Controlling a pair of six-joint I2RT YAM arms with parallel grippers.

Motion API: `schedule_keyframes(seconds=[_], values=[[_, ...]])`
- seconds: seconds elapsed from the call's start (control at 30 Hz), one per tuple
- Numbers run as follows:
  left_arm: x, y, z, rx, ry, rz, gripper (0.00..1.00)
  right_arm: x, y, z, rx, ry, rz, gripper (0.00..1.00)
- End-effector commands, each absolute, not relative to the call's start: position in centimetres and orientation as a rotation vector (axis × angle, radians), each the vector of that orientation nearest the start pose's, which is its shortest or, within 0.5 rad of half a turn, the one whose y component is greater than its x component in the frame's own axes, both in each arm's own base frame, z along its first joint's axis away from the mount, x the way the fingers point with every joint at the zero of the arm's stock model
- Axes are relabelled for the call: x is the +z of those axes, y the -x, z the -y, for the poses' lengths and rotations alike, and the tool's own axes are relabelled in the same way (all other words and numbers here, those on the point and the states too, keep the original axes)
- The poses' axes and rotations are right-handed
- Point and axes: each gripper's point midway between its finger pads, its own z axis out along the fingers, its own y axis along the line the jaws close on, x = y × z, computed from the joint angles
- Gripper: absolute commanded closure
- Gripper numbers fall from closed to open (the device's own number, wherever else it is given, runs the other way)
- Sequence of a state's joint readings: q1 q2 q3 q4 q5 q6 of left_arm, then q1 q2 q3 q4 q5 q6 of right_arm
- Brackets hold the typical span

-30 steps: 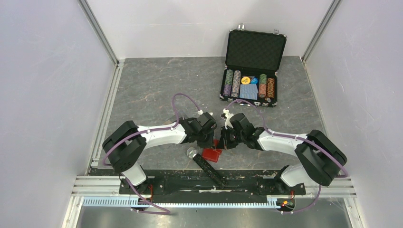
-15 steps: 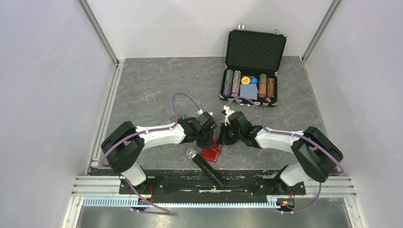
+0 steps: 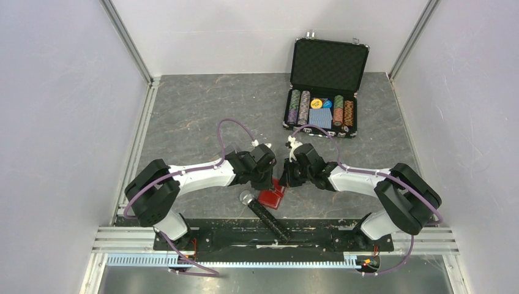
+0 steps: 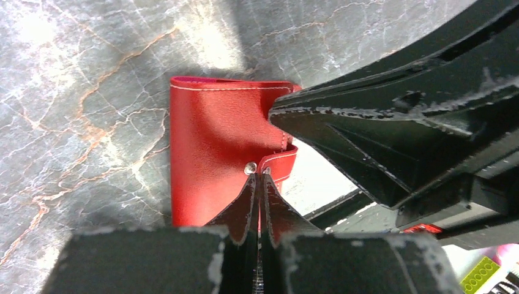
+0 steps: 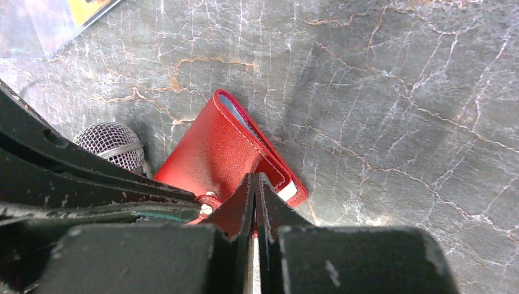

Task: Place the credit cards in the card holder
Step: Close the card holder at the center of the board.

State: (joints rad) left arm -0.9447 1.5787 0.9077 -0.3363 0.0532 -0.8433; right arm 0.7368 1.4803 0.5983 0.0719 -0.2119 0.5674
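Observation:
The card holder (image 3: 271, 198) is a red wallet lying folded shut on the grey table, near the front edge between the two arms. In the left wrist view the card holder (image 4: 208, 153) shows its snap and closing tab. My left gripper (image 4: 261, 176) is shut, its tips right at that snap. My right gripper (image 5: 254, 177) is also shut, with its tips on the tab side of the card holder (image 5: 211, 153). From above, the left gripper (image 3: 270, 178) and the right gripper (image 3: 286, 178) meet over the wallet. The credit cards are hidden.
A black microphone (image 3: 262, 212) with a mesh head lies just left of the wallet, reaching to the front rail. An open black poker-chip case (image 3: 321, 110) stands at the back right. A clear plastic case (image 5: 55, 24) lies at the far left of the right wrist view.
Both arms have shifted slightly, the right gripper edging toward the back. The wallet has barely moved and both grippers stay shut.

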Motion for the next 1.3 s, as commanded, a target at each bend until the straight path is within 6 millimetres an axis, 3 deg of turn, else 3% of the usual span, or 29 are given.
schedule_keyframes(seconds=[0.0, 0.2, 0.43, 0.7, 1.0, 1.27], values=[[4.4, -18.5, 30.5, -0.618, -0.167, -2.723, 0.98, 0.8, -20.0, -25.3, 0.724, 0.336, -2.589, 1.00], [2.9, -18.0, 30.4, -0.614, -0.145, -2.761, 0.98, 1.2, -20.2, -25.3, 0.723, 0.339, -2.575, 1.00], [2.3, -18.1, 30.1, -0.594, -0.147, -2.754, 0.98, 1.7, -20.2, -25.6, 0.745, 0.365, -2.557, 1.00], [3.6, -18.9, 30.6, -0.608, -0.176, -2.708, 0.98, 1.6, -19.9, -25.5, 0.754, 0.376, -2.564, 1.00], [3.3, -19.6, 30.3, -0.572, -0.143, -2.699, 0.98, 1.7, -19.8, -25.5, 0.758, 0.383, -2.557, 1.00], [5.6, -20.1, 31.4, -0.683, -0.177, -2.609, 0.98, 1.5, -19.6, -25.3, 0.753, 0.386, -2.561, 1.00]])
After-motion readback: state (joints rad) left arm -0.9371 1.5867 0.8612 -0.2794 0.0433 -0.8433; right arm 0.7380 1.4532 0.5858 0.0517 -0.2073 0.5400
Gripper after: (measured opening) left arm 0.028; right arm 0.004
